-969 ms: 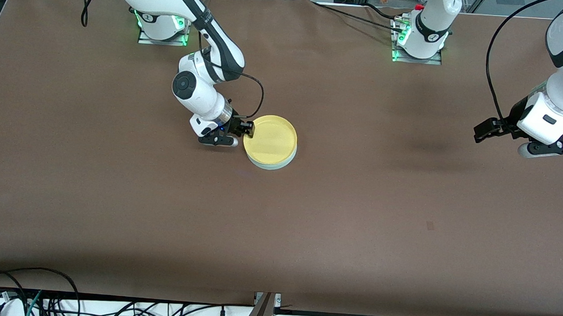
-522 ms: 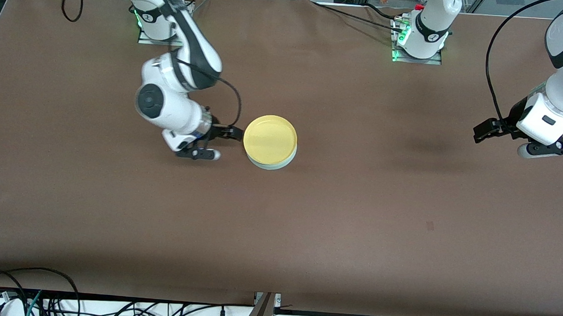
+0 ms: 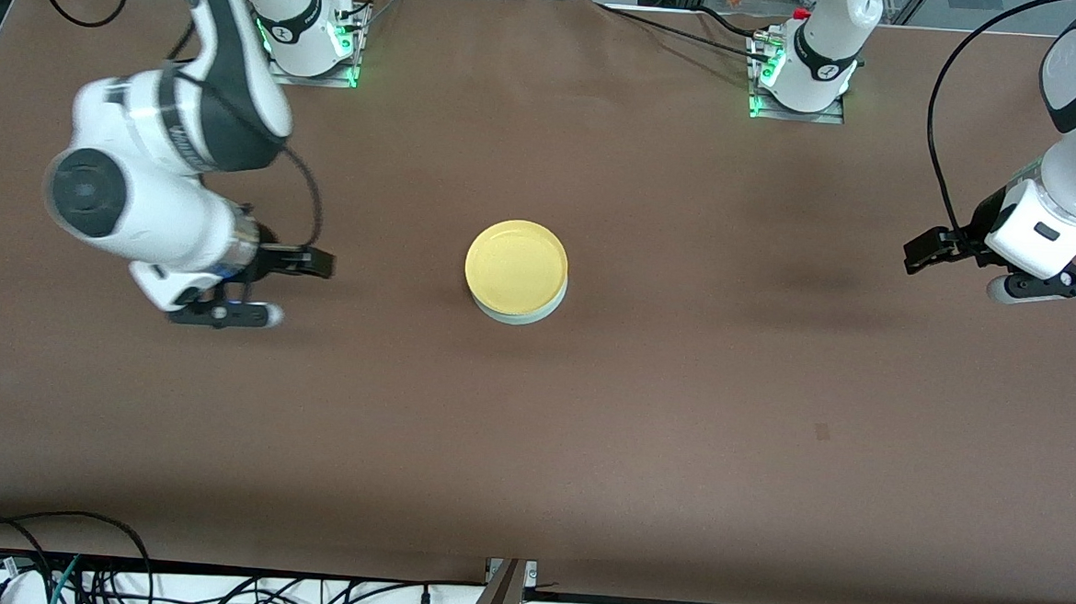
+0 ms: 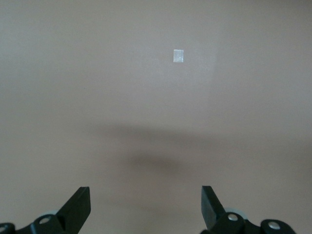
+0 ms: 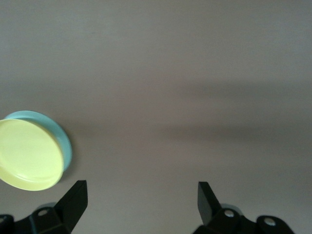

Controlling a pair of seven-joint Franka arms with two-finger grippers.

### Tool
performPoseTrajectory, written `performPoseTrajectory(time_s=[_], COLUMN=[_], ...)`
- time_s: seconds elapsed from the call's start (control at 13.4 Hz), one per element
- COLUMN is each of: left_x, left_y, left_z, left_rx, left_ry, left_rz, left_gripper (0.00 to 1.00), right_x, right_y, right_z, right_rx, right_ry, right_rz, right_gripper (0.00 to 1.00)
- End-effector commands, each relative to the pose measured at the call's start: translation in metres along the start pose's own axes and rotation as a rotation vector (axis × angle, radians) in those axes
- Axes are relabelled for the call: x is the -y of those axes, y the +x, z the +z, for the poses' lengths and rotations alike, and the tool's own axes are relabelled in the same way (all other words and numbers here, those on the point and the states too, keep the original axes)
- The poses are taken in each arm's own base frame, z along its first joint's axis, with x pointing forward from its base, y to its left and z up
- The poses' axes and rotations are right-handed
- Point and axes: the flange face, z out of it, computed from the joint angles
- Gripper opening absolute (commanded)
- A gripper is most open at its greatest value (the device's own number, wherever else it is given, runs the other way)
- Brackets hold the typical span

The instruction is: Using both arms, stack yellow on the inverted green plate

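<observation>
Brown table [image 3: 642, 418], yellow [image 3: 515, 261] on green plate [image 3: 537, 315], left gripper [image 4: 145, 204], right gripper [image 5: 141, 201] open-jawed.

Two plates [image 3: 517, 270] in one stack near table centre: one yellow plate [image 3: 515, 260] on top, one green plate [image 3: 523, 315] beneath, its rim showing at the yellow's 6 o'clock edge. Two arms, two grippers: right gripper [image 3: 267, 288] at the stack's 9 o'clock, left gripper [image 3: 964, 260] at its 3 o'clock. One small pale patch [image 4: 178, 56] on one brown table [image 3: 679, 420].
</observation>
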Motion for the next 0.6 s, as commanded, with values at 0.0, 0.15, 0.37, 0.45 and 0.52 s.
performPoseTrajectory(time_s=[0.0, 0.15, 0.37, 0.45, 0.52], left_x=[0.001, 0.004, 0.005, 0.005, 0.005], left_y=[0.006, 0.007, 0.007, 0.007, 0.007], left_z=[-0.004, -0.004, -0.004, -0.003, -0.003], left_rx=[-0.009, -0.008, -0.01, -0.008, -0.008], left_ry=[0.012, 0.012, 0.01, 0.011, 0.011], left_rz=[0.013, 0.008, 0.006, 0.006, 0.006], left_gripper=[1.0, 1.0, 1.0, 1.0, 1.0], right_x=[-0.054, -0.086, -0.123, -0.128, -0.132], right_y=[0.0, -0.013, -0.035, -0.044, -0.055], right_z=[-0.039, -0.063, -0.105, -0.114, -0.125], right_rx=[0.02, 0.075, 0.023, 0.011, 0.003], right_ry=[-0.034, -0.037, 0.021, 0.03, -0.012], right_rz=[0.027, 0.021, 0.052, 0.04, 0.026], right_gripper=[1.0, 1.0, 1.0, 1.0, 1.0])
